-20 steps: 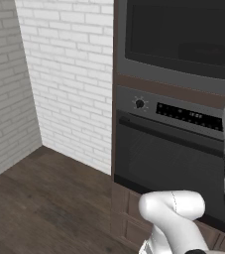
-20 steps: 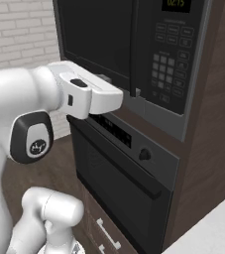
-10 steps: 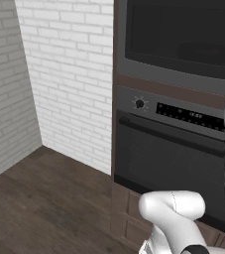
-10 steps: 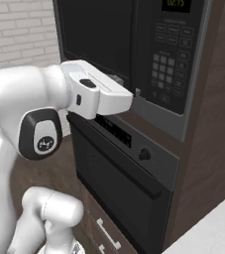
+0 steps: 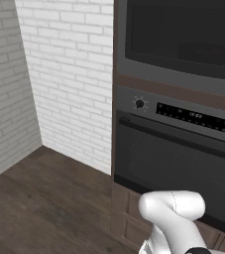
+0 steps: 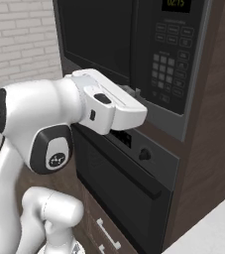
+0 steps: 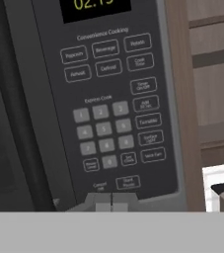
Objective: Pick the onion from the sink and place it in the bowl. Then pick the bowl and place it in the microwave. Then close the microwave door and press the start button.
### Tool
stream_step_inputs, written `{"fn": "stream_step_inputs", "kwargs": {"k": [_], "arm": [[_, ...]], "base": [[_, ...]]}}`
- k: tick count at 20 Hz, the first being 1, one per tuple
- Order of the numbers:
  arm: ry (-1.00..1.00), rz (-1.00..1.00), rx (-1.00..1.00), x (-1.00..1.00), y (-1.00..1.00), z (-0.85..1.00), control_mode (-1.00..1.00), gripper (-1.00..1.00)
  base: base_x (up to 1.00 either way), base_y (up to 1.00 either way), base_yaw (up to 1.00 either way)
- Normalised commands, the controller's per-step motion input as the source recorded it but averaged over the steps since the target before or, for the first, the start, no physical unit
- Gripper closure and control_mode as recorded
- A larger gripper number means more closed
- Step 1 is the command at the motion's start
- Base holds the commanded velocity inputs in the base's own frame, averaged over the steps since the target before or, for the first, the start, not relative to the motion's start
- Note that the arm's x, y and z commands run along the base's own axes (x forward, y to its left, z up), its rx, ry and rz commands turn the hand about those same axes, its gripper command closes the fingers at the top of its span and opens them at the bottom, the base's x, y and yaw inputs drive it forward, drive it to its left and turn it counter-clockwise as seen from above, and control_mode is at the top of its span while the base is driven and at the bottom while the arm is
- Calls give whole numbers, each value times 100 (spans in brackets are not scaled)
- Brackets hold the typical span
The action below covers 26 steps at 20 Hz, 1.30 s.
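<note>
Standing shut, the microwave door (image 6: 96,37) lies left of the microwave (image 6: 134,49) keypad (image 7: 116,121); the tool (image 7: 111,201) sits just below that keypad's bottom buttons, fingertips together and holding nothing. Below the keypad sits the oven (image 5: 176,163); right of it, a wooden cabinet side (image 7: 202,84).

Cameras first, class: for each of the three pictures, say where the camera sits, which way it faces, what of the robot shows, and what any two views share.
Left base view: behind the arm, left; faces the oven under the microwave; white arm base at the bottom.
Right base view: behind, right; faces the shut microwave door and keypad; the arm crosses it.
Hand view: on the hand, facing the keypad.
Shared: both base views show microwave and oven.
</note>
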Motion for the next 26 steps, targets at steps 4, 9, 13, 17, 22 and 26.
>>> {"fn": "stream_step_inputs", "kwargs": {"k": [4, 9, 13, 17, 22, 26], "arm": [[0, 0, 0, 0, -11, -15, -100, 100], [0, 0, 2, 0, -15, -13, -100, 100], [0, 0, 5, 0, -22, -16, -100, 100], [0, 0, 3, 0, -5, -16, -100, 100], [0, 0, 1, 12, 0, -9, -100, 100], [-2, 0, 4, 14, -14, 0, -100, 100]], "base": [[0, 0, 0], [0, 0, 0], [0, 0, 0], [0, 0, 0], [0, 0, 0], [0, 0, 0]]}}
